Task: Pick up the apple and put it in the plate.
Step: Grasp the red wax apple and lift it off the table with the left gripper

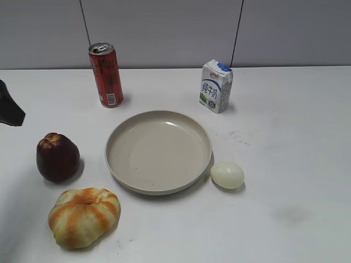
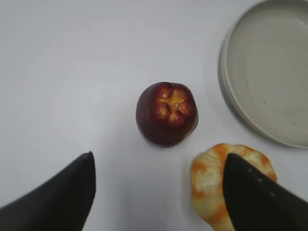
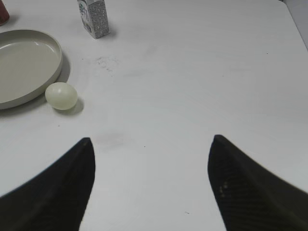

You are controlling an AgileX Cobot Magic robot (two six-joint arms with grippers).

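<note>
The dark maroon apple [image 1: 57, 158] stands on the white table, left of the beige plate [image 1: 131, 172]. In the left wrist view the apple [image 2: 167, 113] sits ahead of my left gripper [image 2: 159, 166], which is open and empty above the table. The plate's rim [image 2: 230, 91] shows at the upper right there. A black part of the left gripper [image 1: 10, 109] shows at the left edge of the exterior view. My right gripper [image 3: 151, 149] is open and empty over bare table, and the plate [image 3: 50, 72] lies at its upper left.
An orange-and-cream pumpkin [image 1: 84, 216] lies in front of the apple, close to my left gripper's right finger [image 2: 211, 178]. A pale egg [image 1: 227, 175] rests by the plate's right rim. A red can [image 1: 106, 74] and a milk carton [image 1: 215, 86] stand behind the plate.
</note>
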